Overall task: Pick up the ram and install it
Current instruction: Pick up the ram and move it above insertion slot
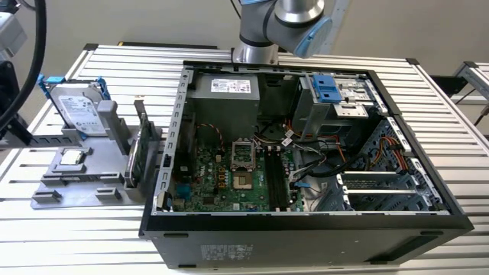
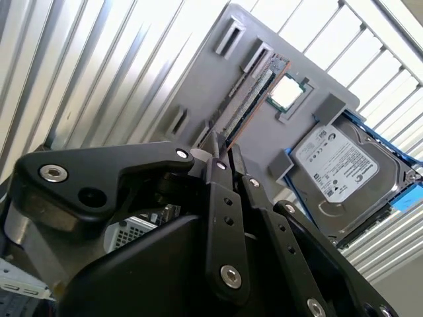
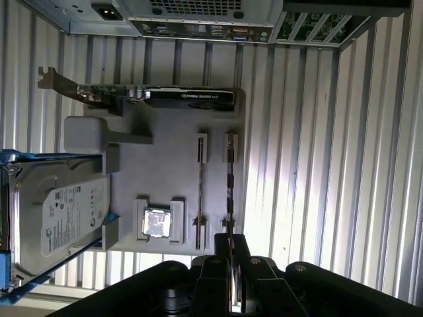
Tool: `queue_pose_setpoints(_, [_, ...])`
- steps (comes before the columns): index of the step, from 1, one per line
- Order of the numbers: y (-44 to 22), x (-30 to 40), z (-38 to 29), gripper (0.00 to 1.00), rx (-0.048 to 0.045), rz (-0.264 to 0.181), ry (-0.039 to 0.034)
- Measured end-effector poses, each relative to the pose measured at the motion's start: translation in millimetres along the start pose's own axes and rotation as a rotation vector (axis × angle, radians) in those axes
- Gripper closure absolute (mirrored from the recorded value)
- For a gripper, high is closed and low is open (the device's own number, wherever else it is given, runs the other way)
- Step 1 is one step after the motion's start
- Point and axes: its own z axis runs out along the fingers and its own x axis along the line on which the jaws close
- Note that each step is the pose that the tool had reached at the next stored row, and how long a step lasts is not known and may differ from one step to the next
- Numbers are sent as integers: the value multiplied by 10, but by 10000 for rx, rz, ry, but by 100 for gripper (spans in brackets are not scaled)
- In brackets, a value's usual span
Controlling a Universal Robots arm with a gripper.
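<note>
Second wrist view: gripper (image 2: 225, 142) holding ram (image 2: 259, 97) above holder (image 2: 314, 58); jaws – closed on ram. Risk: skewed approach clips slot, jams ram.

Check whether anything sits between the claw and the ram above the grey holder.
Nothing visible does. In the first wrist view the claw grips the near end of the ram, which is held on edge above the grey holder. The processor and the hard drive sit off to one side of that line.
</note>
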Motion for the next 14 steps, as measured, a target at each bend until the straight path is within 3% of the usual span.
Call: queue_pose_setpoints(14, [3, 7, -130, 100, 0, -1, 0])
